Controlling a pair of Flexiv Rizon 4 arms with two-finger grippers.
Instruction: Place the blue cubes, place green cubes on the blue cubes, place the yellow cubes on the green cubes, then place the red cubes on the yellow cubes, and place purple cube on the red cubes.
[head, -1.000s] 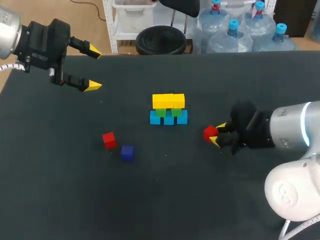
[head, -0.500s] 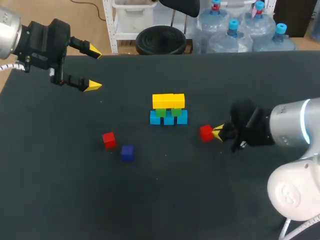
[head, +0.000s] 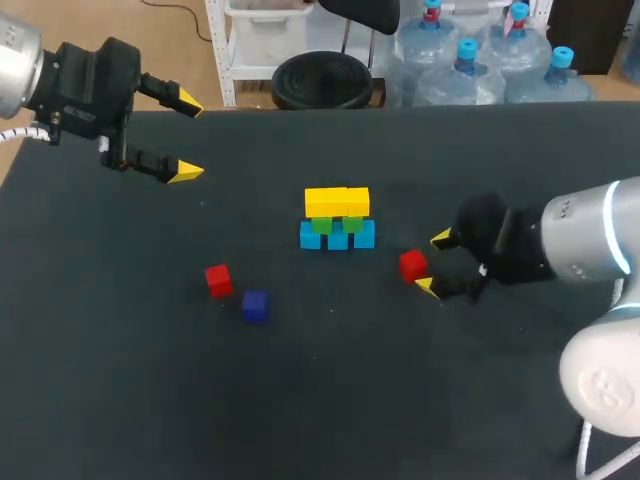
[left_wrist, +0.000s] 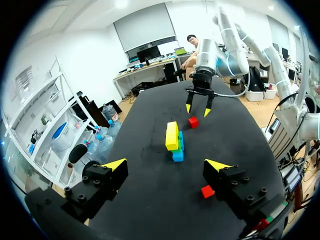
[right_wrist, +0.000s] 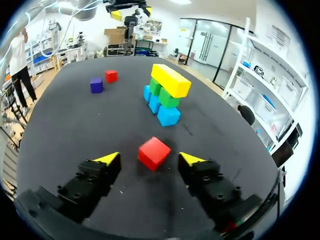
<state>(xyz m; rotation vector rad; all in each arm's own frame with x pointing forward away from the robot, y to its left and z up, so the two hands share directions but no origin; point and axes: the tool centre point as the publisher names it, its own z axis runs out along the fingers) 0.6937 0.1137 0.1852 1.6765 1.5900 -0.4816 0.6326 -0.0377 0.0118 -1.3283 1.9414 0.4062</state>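
While the stack (head: 337, 220) already has its blue, green and yellow layers, the red and purple layers are left. One red cube (head: 412, 265) lies untouched just ahead of the right gripper (head: 434, 262), its fingers apart. The other red cube (head: 217, 280) and the purple cube (head: 255, 306) sit loose on the table. The left gripper (head: 188, 138) hangs empty, fingers apart.

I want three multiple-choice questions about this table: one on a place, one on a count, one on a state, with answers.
1. Where on the table does the purple cube lie? A. at its far edge B. in its near right corner C. beside a red cube
2. How many red cubes are there? A. two B. one C. four
3. How is the right claw? A. shut on a red cube B. open C. shut on nothing
Answers: 1 C, a red cube is next to it; 2 A, the other lies at the right claw; 3 B, both tips stand off the cube.
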